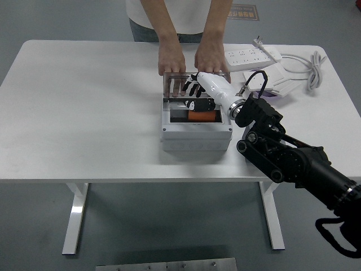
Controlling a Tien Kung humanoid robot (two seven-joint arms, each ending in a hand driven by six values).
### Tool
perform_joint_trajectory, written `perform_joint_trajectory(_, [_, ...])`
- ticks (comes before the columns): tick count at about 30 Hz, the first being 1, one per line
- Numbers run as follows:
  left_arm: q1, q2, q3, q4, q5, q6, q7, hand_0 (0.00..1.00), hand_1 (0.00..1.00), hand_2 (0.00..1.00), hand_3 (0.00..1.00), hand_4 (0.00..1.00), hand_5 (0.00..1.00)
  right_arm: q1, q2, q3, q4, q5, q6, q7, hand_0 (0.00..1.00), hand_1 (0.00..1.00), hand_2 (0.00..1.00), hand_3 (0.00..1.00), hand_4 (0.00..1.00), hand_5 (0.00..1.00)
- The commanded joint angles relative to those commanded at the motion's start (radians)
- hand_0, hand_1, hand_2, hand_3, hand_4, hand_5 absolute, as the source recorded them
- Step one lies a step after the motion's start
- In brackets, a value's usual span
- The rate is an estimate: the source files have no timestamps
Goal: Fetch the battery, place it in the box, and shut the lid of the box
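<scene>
Right now one robot hand [193, 90], the right, is over the back of the open box [196, 131], black fingers [189, 87] spread, gripping nothing. One orange battery [203, 116] lies inside the box. Clear lid [194, 82] stands upright; two person's hands [192, 57] are behind it. Two power strips [254, 55] far right.

The white desk [84, 113] stands on white legs over a grey floor [34, 226]. A grey box [196, 132] sits near its middle (lid raised at the far side). At the far right corner lie two white power strips [254, 55] [276, 79] with their cable [313, 68], and a purple round object [265, 95], mostly hidden.
</scene>
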Motion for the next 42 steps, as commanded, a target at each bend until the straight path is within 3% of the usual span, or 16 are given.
perform_joint_trajectory(1, [0.001,0.0,0.0,0.0,-0.001,0.001,0.0,0.632,0.698,0.573,0.541,0.5,0.002,-0.002,-0.003,0.004,0.008,-0.001,-0.001,-0.005,0.32,0.353,0.422,0.486,0.67,0.232])
perform_joint_trajectory(2, [0.002,0.0,0.001,0.0,-0.003,0.001,0.0,0.632,0.698,0.573,0.541,0.5,0.002,-0.004,-0.006,0.007,0.015,-0.001,-0.001,-0.01,0.096,0.202,0.243,0.253,0.487,0.137])
perform_joint_trajectory(7, [0.01,0.0,0.001,-0.002,-0.01,0.005,0.0,0.632,0.698,0.573,0.541,0.5,0.002,-0.01,-0.025,0.022,0.054,0.0,0.007,-0.042,0.096,0.202,0.243,0.253,0.487,0.137])
perform_joint_trajectory(8, [0.011,-0.001,0.001,-0.002,-0.011,0.006,0.0,0.632,0.698,0.573,0.541,0.5,0.002,-0.009,-0.029,0.023,0.058,0.002,0.012,-0.047,0.048,0.156,0.207,0.219,0.416,0.137])
perform_joint_trajectory(18, [0.019,-0.002,0.0,-0.005,-0.016,0.007,0.0,0.632,0.698,0.573,0.541,0.5,0.002,-0.007,-0.05,0.025,0.079,0.035,0.066,-0.097,0.038,0.147,0.202,0.211,0.405,0.165])
perform_joint_trajectory(26, [0.021,-0.004,0.001,-0.006,-0.018,0.006,0.0,0.632,0.698,0.573,0.541,0.5,0.002,0.04,-0.08,0.065,0.111,0.02,0.085,-0.11,0.028,0.127,0.186,0.197,0.358,0.21])
perform_joint_trajectory(33, [0.018,-0.002,0.001,-0.007,-0.017,0.002,0.0,0.632,0.698,0.573,0.541,0.5,0.002,0.086,-0.098,0.1,0.099,0.024,0.073,-0.099,0.029,0.133,0.188,0.2,0.364,0.221])
perform_joint_trajectory(42, [0.008,-0.004,-0.002,-0.007,-0.009,-0.003,0.0,0.632,0.698,0.573,0.541,0.5,0.002,0.091,-0.079,0.134,0.05,0.081,0.053,-0.02,0.034,0.144,0.191,0.201,0.411,0.202])
